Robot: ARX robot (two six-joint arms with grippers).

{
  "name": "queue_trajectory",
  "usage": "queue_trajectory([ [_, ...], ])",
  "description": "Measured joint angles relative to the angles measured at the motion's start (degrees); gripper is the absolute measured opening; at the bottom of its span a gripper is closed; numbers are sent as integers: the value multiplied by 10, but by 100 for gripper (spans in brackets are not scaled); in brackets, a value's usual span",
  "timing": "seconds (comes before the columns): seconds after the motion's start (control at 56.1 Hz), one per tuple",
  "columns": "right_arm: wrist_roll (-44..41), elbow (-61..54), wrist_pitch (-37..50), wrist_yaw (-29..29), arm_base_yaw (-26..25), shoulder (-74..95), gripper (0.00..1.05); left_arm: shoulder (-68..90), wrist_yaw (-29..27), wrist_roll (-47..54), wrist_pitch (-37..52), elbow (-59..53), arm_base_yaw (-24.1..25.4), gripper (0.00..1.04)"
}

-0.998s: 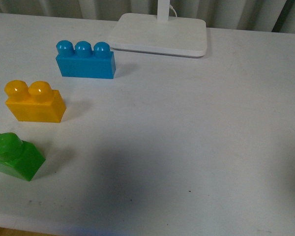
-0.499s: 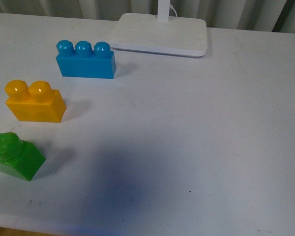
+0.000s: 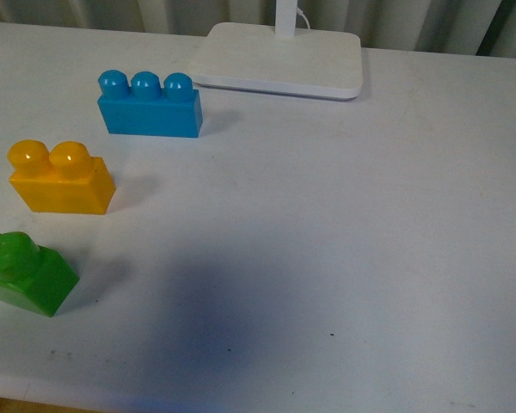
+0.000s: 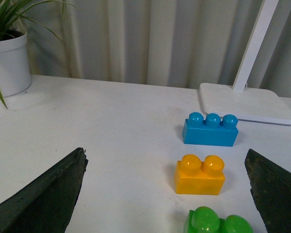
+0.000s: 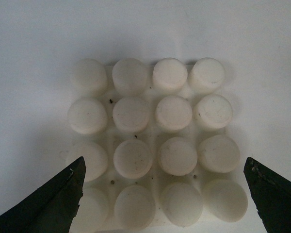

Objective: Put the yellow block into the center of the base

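yellow block (image 3: pixel 60 182) free | left claw (image 4: pixel 164 162) wide, empty | right claw (image 5: pixel 162 165) wide, empty, over base (image 5: pixel 132 114)

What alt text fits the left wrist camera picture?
A yellow block sits on a white table between a blue brick and a green brick, seen past the open left claw. A lamp foot and potted plant stand farther back.

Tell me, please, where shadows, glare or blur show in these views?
Front view: a broad soft shadow darkens the white table near the front edge, and small glints sit on the glossy yellow two-stud plastic brick. Left wrist view: even light, sharp, only the left gripper's fingers dark, detail lost. Right wrist view: the square white studded base plate looks soft, white on white.
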Motion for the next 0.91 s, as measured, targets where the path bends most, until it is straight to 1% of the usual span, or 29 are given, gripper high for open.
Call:
queue_trajectory([
  [0.285,-10,49,13,8,-7,93,96,0,0,0,0,0,0,98],
  [0.428,-14,62,14,1,-8,122,96,0,0,0,0,0,0,98],
  [0.588,-27,64,11,-2,-8,126,96,0,0,0,0,0,0,98],
  [0.766,-59,68,-16,-23,-5,126,96,0,0,0,0,0,0,98],
  [0.909,-47,63,-31,-35,7,124,96,0,0,0,0,0,0,98],
])
